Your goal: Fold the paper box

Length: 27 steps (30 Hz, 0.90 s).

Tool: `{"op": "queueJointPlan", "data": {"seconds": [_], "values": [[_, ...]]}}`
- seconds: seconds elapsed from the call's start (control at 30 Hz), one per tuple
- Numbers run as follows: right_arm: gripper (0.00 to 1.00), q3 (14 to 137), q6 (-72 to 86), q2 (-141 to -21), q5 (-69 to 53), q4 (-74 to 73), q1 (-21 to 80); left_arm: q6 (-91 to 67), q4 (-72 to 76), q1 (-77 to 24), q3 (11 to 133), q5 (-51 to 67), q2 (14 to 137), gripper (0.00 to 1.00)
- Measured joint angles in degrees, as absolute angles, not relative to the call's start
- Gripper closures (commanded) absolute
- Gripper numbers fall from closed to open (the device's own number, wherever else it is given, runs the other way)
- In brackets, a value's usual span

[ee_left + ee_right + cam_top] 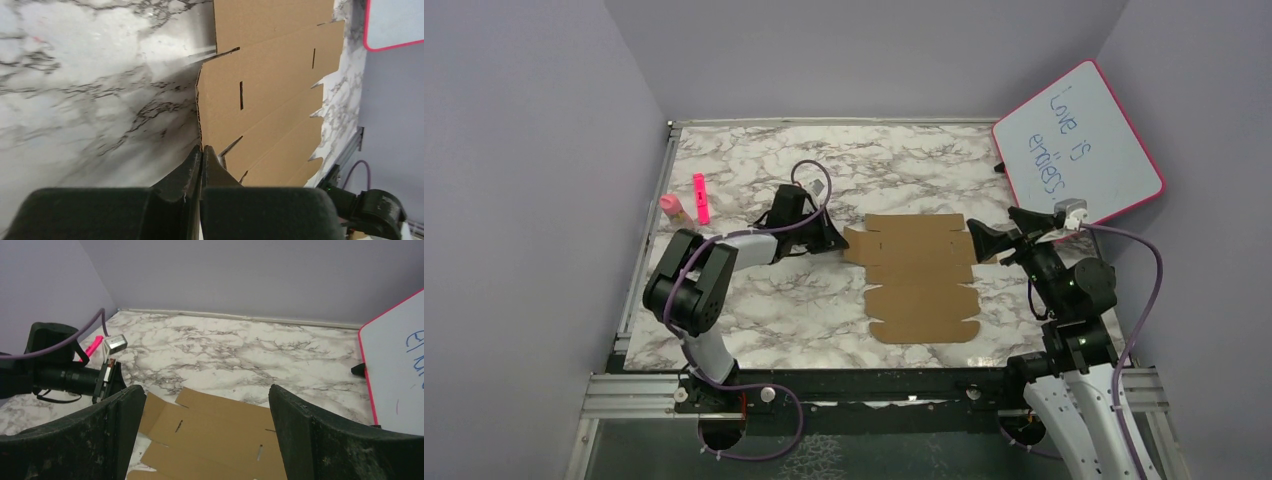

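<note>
- Mid-table, we see the paper box point(919, 275) lying as a flat, unfolded brown sheet on the marble table point(754, 160), its long side running from the arms toward the far wall.
- At its far left flap, the left gripper point(837, 243) has its fingers point(192, 172) pressed together, with the tips right at the sheet's edge. We cannot tell whether cardboard is caught between them.
- We see the left arm bent sharply at the elbow near its base, the forearm stretched low over the table toward the sheet.
- On the opposite side, the right gripper point(987, 243) stands wide apart and holds nothing, high above the sheet's far right edge. Its wrist view looks down across the cardboard between the two fingers point(305, 435).
- We see the right arm rising from its base and folding at the elbow, with the wrist pointed left.
- A pink-framed whiteboard point(1079, 140) leans in the far right corner.
- A pink marker point(700, 197) lies near the table's left edge.
</note>
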<state>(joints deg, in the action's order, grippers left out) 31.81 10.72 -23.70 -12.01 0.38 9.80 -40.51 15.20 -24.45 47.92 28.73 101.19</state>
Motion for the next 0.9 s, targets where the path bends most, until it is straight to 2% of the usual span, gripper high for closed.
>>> {"op": "queueJointPlan", "data": {"seconds": [0.3,0.6,0.9], "values": [[0.00,32.0,12.7,-32.6,-18.4,0.8,9.8,-28.9,-1.2,-17.8,49.1,28.0,94.5,1.00],[0.00,33.5,15.5,-44.1,-22.8,3.0,9.8,-23.7,-7.9,-12.4,49.4,27.8,93.8,0.99],[0.00,35.3,18.1,-58.5,-25.9,6.5,9.8,-20.6,-11.0,-9.9,50.1,25.3,91.5,0.65]]}}
